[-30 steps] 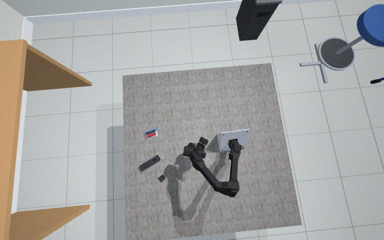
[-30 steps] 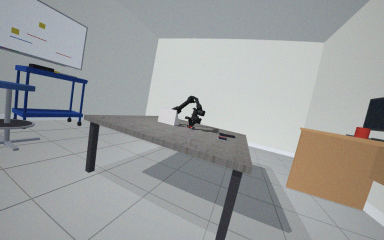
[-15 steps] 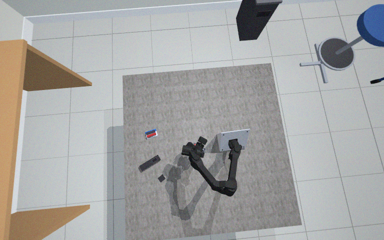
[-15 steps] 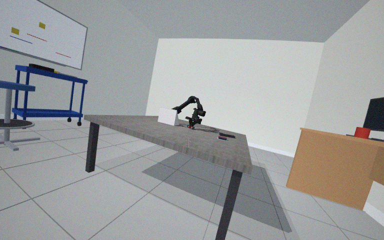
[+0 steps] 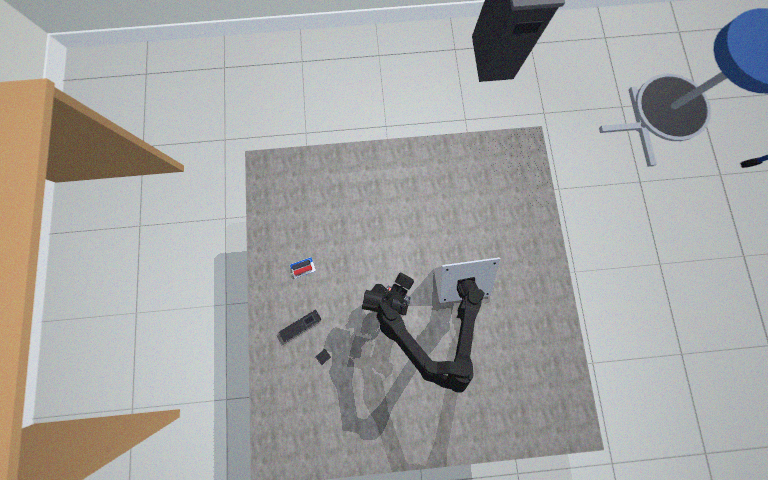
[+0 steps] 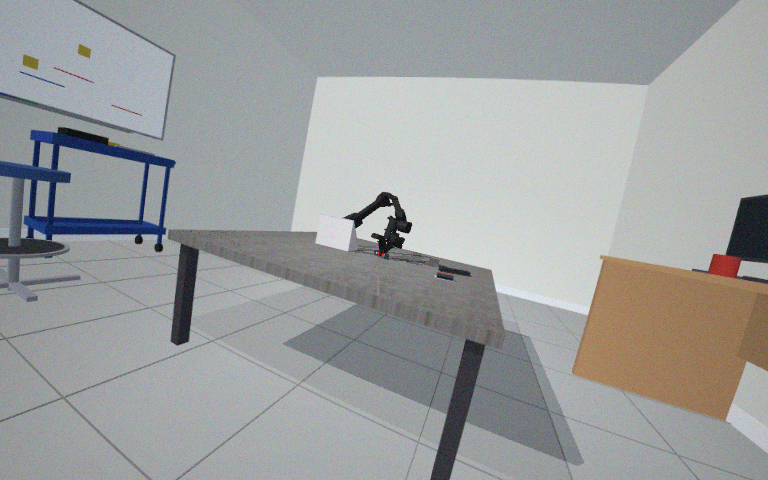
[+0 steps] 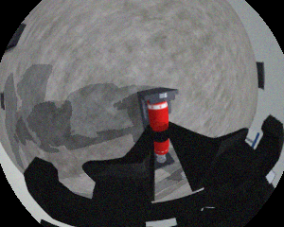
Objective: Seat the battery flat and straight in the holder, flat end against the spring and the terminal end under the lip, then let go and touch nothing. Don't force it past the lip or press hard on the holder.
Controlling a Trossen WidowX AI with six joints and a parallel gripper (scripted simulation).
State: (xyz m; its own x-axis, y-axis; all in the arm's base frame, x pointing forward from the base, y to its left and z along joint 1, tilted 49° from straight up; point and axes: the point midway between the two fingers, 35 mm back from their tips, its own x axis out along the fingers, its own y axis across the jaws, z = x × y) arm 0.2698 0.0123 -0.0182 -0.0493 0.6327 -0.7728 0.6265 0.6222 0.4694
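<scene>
the red battery (image 7: 159,125) is clamped between the jaws of the gripper (image 7: 156,151), pointing away from the wrist camera and held above the grey bench (image 5: 376,196). the holder (image 5: 302,268) is the dark grey tray right at the battery, under the gripper. another thing, red and blue inside a white frame, lies well apart toward the bench's left side. a long dark bar (image 5: 299,326) and a small dark block (image 5: 322,356) lie near it.
</scene>
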